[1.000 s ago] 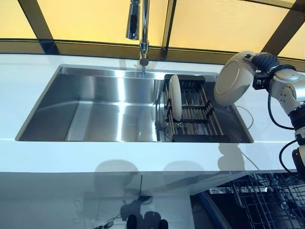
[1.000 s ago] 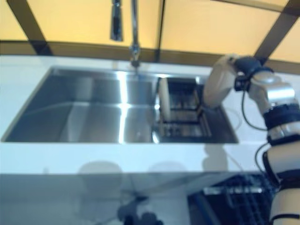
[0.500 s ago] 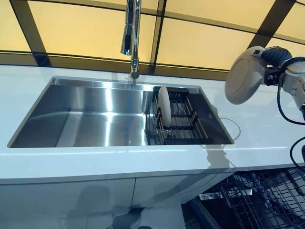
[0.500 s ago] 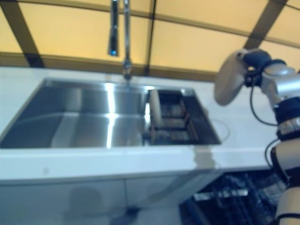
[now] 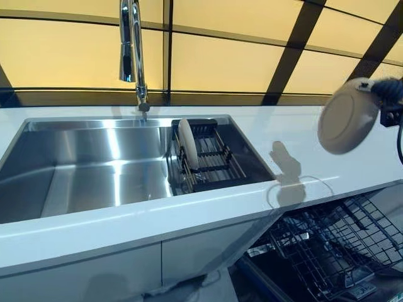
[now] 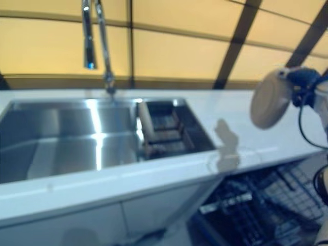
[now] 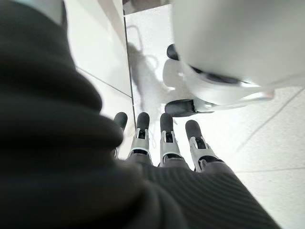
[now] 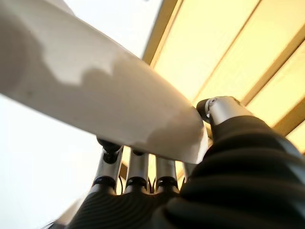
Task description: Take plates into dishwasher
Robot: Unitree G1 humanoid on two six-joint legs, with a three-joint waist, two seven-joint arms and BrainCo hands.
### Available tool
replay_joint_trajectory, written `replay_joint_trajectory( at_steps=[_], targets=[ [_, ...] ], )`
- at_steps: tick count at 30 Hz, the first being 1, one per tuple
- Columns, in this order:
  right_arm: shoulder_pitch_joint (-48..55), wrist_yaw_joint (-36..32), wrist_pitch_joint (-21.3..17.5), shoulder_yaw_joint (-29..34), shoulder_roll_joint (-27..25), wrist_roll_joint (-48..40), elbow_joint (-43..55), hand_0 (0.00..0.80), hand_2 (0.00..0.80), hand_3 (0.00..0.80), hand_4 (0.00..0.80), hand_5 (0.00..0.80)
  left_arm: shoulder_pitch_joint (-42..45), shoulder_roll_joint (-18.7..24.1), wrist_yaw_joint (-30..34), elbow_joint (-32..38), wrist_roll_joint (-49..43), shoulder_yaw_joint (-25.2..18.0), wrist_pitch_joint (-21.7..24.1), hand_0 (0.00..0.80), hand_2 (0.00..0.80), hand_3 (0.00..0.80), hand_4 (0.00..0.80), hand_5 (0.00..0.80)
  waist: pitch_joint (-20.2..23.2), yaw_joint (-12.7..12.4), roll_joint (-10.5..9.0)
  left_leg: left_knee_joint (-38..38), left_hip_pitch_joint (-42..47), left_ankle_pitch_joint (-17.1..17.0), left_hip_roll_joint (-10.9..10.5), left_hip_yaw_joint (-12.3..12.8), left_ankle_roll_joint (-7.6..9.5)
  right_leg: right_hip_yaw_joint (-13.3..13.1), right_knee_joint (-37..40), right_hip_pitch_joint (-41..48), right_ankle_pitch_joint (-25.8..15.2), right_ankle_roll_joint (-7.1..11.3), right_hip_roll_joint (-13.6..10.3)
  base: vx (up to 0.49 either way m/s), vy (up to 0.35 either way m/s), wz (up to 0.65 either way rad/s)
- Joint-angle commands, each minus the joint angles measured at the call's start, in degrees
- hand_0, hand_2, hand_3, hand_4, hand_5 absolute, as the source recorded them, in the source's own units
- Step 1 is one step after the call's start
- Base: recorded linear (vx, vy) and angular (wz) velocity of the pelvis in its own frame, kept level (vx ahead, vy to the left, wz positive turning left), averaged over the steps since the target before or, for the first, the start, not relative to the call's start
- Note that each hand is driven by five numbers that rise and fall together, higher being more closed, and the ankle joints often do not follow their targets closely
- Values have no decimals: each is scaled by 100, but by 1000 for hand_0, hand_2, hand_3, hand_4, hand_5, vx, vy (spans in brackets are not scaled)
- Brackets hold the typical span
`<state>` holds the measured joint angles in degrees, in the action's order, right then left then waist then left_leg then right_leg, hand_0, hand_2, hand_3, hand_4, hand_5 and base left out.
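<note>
My right hand [image 5: 385,91] is shut on a white plate [image 5: 347,117], held on edge in the air above the right end of the white counter [image 5: 296,135]. The right wrist view shows the plate's rim [image 8: 109,105] pinched between thumb and fingers [image 8: 137,176]. A second white plate [image 5: 187,144] stands on edge in the black drying rack [image 5: 211,165] in the sink's right part. The open dishwasher's wire rack [image 5: 327,248] lies below the counter at lower right. My left hand [image 7: 162,143] hangs by the floor with straight fingers, holding nothing.
The steel sink [image 5: 88,167] fills the left of the counter, with a tall tap [image 5: 131,50] behind it. Yellow panels with dark frames line the back wall. White cabinet fronts [image 5: 126,267] stand under the counter.
The camera has swung to the right, so the sink shifted left in view and more of the dishwasher rack shows. My right hand has carried the plate away from the sink, over the counter's right end.
</note>
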<state>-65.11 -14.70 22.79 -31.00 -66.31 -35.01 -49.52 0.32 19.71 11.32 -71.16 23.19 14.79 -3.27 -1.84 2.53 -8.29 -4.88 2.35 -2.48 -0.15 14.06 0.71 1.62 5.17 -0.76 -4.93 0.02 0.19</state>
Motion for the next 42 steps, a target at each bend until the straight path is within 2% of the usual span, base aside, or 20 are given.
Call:
replay_joint_trajectory(
  at_steps=[1, 6, 14, 23, 33, 40, 42],
  targets=[
    [-198, -363, -290, 334, -456, 248, 40, 800, 800, 800, 800, 800, -223, 122, 101, -215, -265, 63, -37, 0, 0, 0, 0, 0, -108, 33, 41, -12, 243, 565, 119, -286, 29, 58, -17, 220, 211, 346, -57, 2, -41, -12],
    [352, -591, -328, 719, -539, 187, 196, 800, 800, 800, 800, 800, -256, 112, 97, -208, -255, -13, -44, 0, 0, 0, 0, 0, -161, 158, 89, -12, 226, 570, 155, -178, 5, -32, -17, 161, 206, 334, -26, -15, -62, -15],
    [1100, -325, -505, 1342, -642, -72, 584, 800, 800, 800, 800, 800, -437, 72, 128, -93, -62, 107, 19, 0, 0, 0, 0, 0, -383, 389, 200, -12, 82, 528, 208, -41, -50, -178, -17, -51, 154, 308, 7, -63, -63, -12],
    [1903, -676, -597, 1922, -733, 430, 760, 800, 800, 800, 800, 800, -490, 67, 149, -116, -70, -35, 112, 0, 0, 0, 0, 0, -504, 600, 368, -12, 50, 558, 174, 31, -76, -254, -17, -115, 181, 282, -4, -21, -4, -7],
    [2375, -1369, -637, 1906, -734, 1102, 867, 800, 800, 800, 800, 800, -529, 6, 141, -91, -171, -86, 134, 0, 0, 0, 0, 0, -510, 650, 369, -12, 38, 565, 178, 83, -83, -284, -17, -150, 170, 281, 0, 0, 0, 0],
    [2614, -1607, -839, 1838, -782, 1665, 1075, 800, 800, 800, 800, 800, -565, 37, 106, -64, -225, -138, 64, 0, 0, 0, 0, 0, -532, 657, 341, -12, 23, 558, 179, 77, -86, -282, -17, -163, 162, 291, 0, 0, 0, 0],
    [2708, -1684, -1005, 1670, -797, 2318, 1240, 800, 800, 800, 800, 800, -568, 33, 86, -22, -229, -154, 19, 0, 0, 0, 0, 0, -523, 659, 334, -12, 32, 557, 175, 85, -84, -284, -17, -156, 162, 294, 2, 0, 0, 0]
  ],
)
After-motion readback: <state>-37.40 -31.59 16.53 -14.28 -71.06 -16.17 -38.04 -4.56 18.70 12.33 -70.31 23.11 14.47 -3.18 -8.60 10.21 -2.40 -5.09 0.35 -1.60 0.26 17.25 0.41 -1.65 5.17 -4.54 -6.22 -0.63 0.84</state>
